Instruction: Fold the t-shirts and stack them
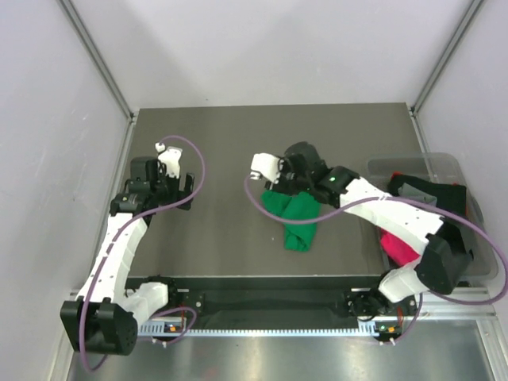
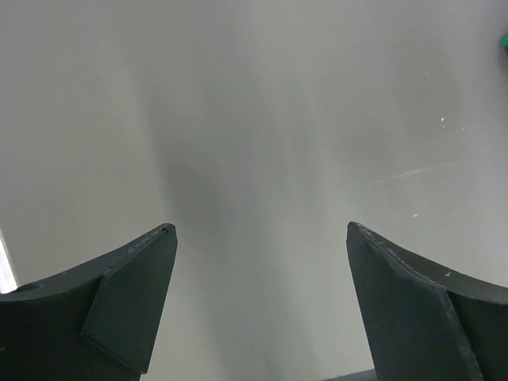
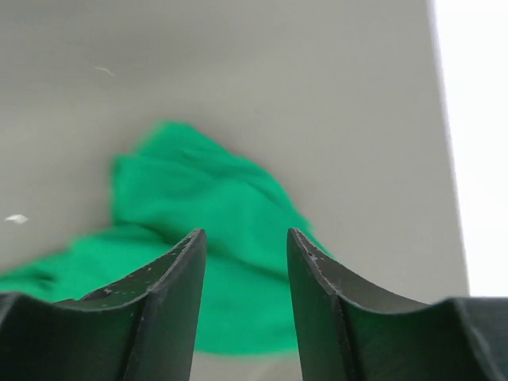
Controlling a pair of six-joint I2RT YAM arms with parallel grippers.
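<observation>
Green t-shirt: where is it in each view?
Top external: green t-shirt crumpled mid-table.
Left wrist: not clearly in it; only a green speck at the top right edge.
Right wrist: lower centre, seen past the open right tool.
Shared landmark: the grey table.

Plain bright green t-shirt (image 1: 295,214) against the dull grey-brown counter (image 1: 222,143), near its middle. At the counter's right edge, a solid magenta-pink t-shirt (image 1: 397,248) and a black t-shirt (image 1: 429,190), the black one in a clear, faintly grey bin (image 1: 413,159). The left arm (image 1: 119,246) and right arm (image 1: 389,210) are white with black joints and purple cables (image 1: 204,168). The left claw (image 2: 262,230) and right claw (image 3: 246,234) are matte black.
</observation>
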